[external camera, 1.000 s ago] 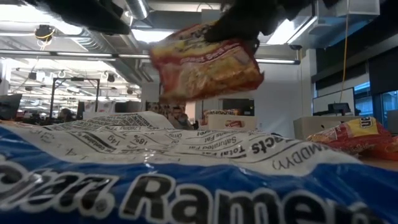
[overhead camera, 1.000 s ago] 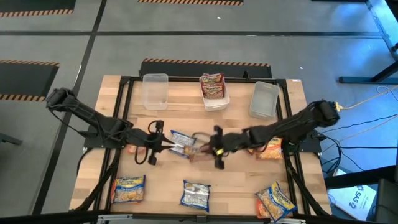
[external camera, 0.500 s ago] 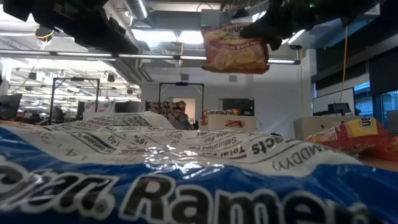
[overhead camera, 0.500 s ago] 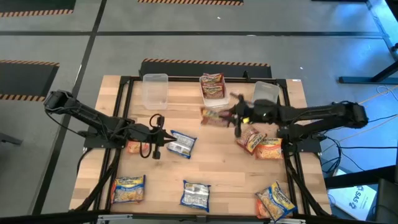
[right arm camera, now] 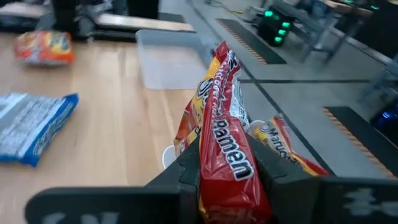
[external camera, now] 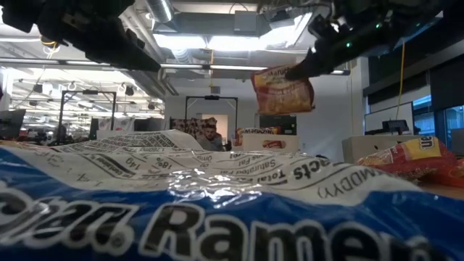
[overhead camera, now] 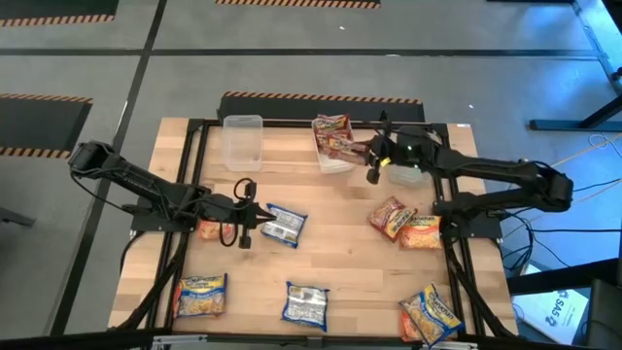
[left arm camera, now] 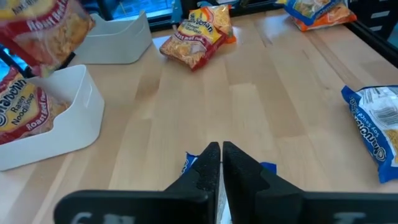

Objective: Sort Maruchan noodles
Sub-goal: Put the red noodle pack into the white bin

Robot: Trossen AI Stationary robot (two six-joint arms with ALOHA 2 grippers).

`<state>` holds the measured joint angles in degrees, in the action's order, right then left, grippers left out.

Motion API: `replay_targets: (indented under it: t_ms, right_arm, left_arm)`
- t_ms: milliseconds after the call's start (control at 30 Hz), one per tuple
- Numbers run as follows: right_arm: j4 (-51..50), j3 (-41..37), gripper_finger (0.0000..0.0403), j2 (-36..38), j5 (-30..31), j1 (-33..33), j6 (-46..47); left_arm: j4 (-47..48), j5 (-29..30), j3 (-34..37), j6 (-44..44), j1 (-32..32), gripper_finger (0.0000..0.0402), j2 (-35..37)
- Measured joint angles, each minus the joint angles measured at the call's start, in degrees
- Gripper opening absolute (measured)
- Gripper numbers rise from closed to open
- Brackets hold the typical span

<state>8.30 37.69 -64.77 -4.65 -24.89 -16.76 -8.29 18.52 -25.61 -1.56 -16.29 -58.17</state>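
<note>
- From above, in the high view, we see the right gripper (overhead camera: pixel 373 161) grasping a red packet (overhead camera: pixel 342 148) over the middle bin (overhead camera: pixel 336 163), which already holds two red packets. The held packet lies toward the bin from the fingers, so we judge a release there comes next.
- In the same view the left gripper (overhead camera: pixel 255 220) sits with fingers clenched, tips at the edge of a blue packet (overhead camera: pixel 283 225) on the surface (overhead camera: pixel 340 253); its long axis runs roughly in line with the arm.
- At surface height, in the low view, the red packet (external camera: pixel 283 89) hangs from dark fingers.
- In the left wrist view, the fingers (left arm camera: pixel 208 168) are pressed together over a blue edge; whether they pinch it we cannot tell.
- In the right wrist view, the fingers (right arm camera: pixel 186 165) clamp the red packet (right arm camera: pixel 221 137) edge-up.
</note>
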Motion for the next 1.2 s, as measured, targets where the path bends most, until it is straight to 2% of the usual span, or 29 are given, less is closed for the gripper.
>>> replay_targets:
  t_ms: [233, 533, 800, 1100, 1200]
  right_arm:
    - [10.1, 0.0, 0.0062, -6.2, -11.3, -8.1, -7.4]
    - [19.1, 0.1, 0.0062, -19.3, -25.4, -16.2, -9.1]
    - [26.1, 0.1, 0.0062, -25.3, -26.4, -15.9, -9.5]
    - [25.6, 0.1, 0.0062, -27.8, -25.5, -15.2, -11.3]
    - [25.2, 0.1, 0.0062, -28.2, -22.5, -12.9, -11.4]
  left_arm:
    - [-1.7, 0.6, 0.0, 1.0, 0.1, 0.0016, 0.0]
    - [-3.4, 0.9, 0.0, 1.0, 0.7, 0.0016, 0.0]
    - [-3.8, 1.7, 0.0, 1.0, 0.7, 0.0016, 0.0]
    - [-5.1, 2.0, 0.0, 1.0, 0.7, 0.0016, 0.0]
    - [-5.1, 2.0, 0.0, 1.0, 0.7, 0.0016, 0.0]
